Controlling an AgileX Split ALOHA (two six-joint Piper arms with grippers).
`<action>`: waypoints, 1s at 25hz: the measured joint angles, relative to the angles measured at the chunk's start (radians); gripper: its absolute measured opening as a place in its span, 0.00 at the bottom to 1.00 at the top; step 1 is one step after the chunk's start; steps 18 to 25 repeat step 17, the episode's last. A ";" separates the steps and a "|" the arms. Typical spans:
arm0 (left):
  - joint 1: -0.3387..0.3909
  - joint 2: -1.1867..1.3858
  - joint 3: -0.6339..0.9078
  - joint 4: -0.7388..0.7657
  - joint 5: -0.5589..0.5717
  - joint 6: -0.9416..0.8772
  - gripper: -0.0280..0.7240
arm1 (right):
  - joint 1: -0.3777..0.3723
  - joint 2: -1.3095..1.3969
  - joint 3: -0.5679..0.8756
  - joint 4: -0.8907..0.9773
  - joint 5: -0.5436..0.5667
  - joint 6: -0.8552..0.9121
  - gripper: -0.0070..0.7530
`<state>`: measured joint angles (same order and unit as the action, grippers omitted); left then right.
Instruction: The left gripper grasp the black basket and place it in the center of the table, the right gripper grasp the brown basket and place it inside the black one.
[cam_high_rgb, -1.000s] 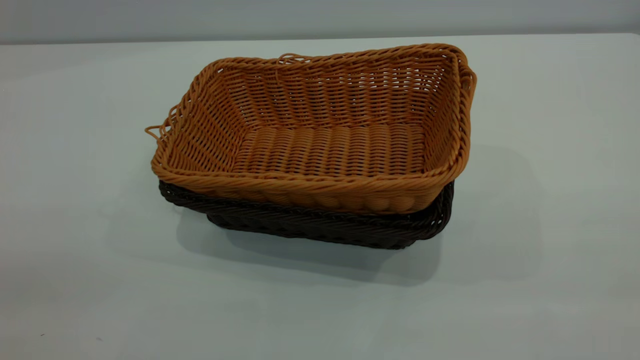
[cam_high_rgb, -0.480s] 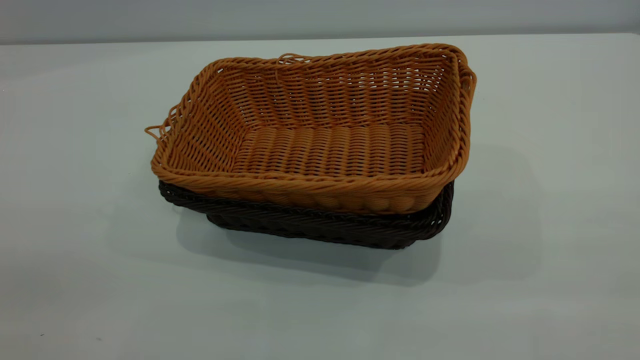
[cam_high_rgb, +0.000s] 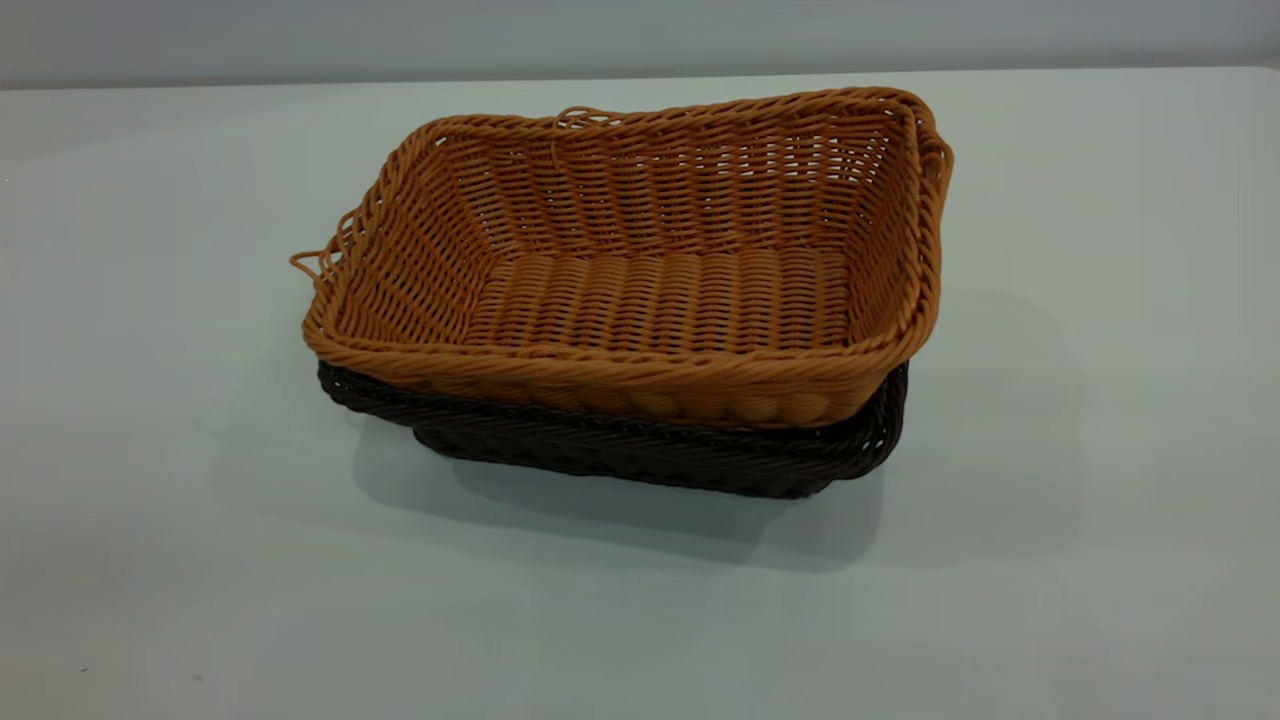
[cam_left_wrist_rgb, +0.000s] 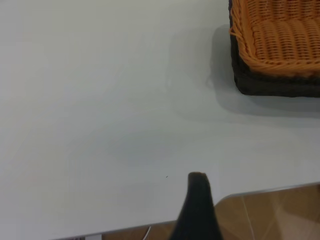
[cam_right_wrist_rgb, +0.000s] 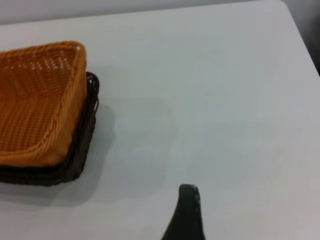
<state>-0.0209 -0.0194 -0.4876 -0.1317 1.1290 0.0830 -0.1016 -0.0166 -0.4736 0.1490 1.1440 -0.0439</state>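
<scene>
The brown basket (cam_high_rgb: 640, 270) sits nested inside the black basket (cam_high_rgb: 640, 455) near the middle of the table (cam_high_rgb: 150, 500). Only the dark rim and lower wall of the black basket show beneath it. Both baskets also show in the left wrist view, brown (cam_left_wrist_rgb: 285, 35) over black (cam_left_wrist_rgb: 272, 85), and in the right wrist view, brown (cam_right_wrist_rgb: 35, 100) over black (cam_right_wrist_rgb: 80, 155). Neither gripper appears in the exterior view. My left gripper (cam_left_wrist_rgb: 198, 200) shows only as one dark part, away from the baskets near the table's edge. My right gripper (cam_right_wrist_rgb: 187, 210) shows likewise, over bare table beside the baskets.
The table's edge (cam_left_wrist_rgb: 270, 190) and a brown tiled floor (cam_left_wrist_rgb: 280, 215) show in the left wrist view. A grey wall (cam_high_rgb: 640, 35) runs behind the table. Bare table surrounds the baskets on all sides.
</scene>
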 joint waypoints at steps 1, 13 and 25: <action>0.000 0.000 0.000 0.000 0.000 0.000 0.76 | 0.023 0.000 0.001 -0.026 -0.003 0.034 0.78; 0.000 0.000 0.000 0.000 0.000 0.000 0.76 | 0.102 0.000 0.003 -0.107 -0.003 0.120 0.78; 0.000 0.000 0.000 0.000 0.000 0.000 0.76 | 0.102 0.000 0.003 -0.107 -0.003 0.121 0.78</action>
